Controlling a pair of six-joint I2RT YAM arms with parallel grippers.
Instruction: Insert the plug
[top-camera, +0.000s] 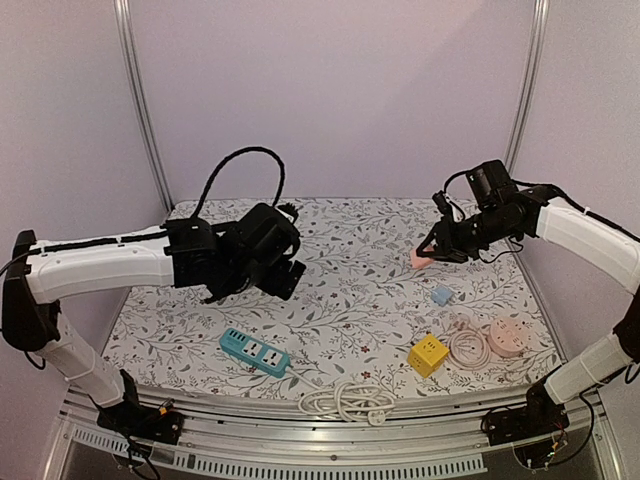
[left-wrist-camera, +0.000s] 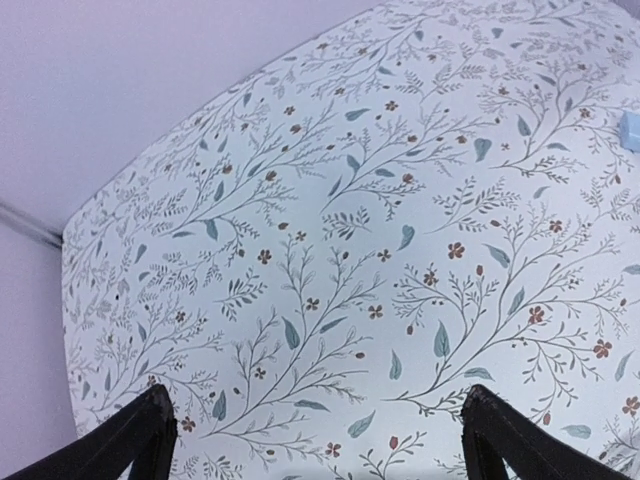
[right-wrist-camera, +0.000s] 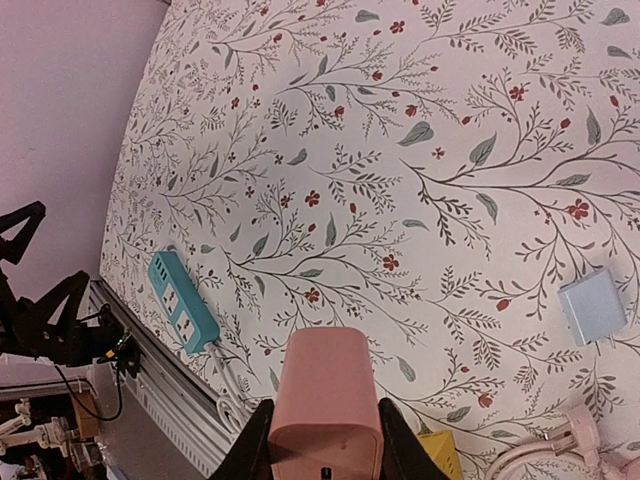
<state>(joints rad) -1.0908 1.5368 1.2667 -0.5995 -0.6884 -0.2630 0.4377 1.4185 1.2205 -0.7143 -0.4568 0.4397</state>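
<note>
Left gripper aloft over the cloth, fingers spread wide with nothing between them; only floral print ahead of the tips. Teal strip lies flat on the cloth below those fingers, toward the near edge, well apart. White cable is bundled to its right at the table's front. Right gripper is aloft at the far right, fingers pressed against both sides of the pink plug. The plug juts past the tips, clear of the cloth. Blue adapter rests on the cloth, ahead and right of the plug in the wrist view, apart from it. Yellow cube sits nearer the front edge. Just right of it are a coiled cord and a pink round socket.
</note>
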